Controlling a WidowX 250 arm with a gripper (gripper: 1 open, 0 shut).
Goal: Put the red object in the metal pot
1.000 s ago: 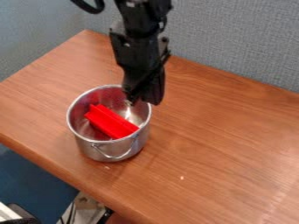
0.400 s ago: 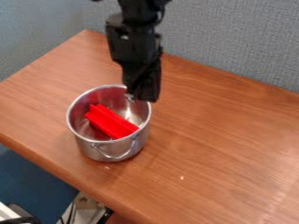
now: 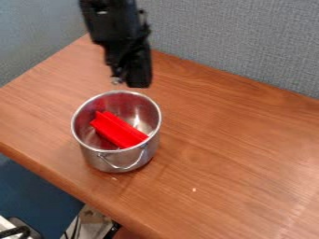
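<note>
In the single camera view, the red object (image 3: pixel 119 130) lies inside the metal pot (image 3: pixel 118 149), resting slanted against the inner wall, with one end low near the bottom and the other end higher toward the rim, because the block is about as long as the pot is wide and cannot lie flat. The pot stands upright on the wooden table (image 3: pixel 237 159), near the front edge, and one loop handle shows at its front side. The gripper (image 3: pixel 132 75) hangs above and behind the pot, apart from it, pointing down. Its fingers are a little apart and they carry nothing; no red shows between them. This position makes sense if the block is already delivered: the arm has no reason to be near the rim, and being clear of the pot avoids knocking it over. By this picture, the task looks complete, since the red object is fully within the pot walls. The only risk is small: the pot is close to the table edge, so a careless pass of the arm could push it.
</note>
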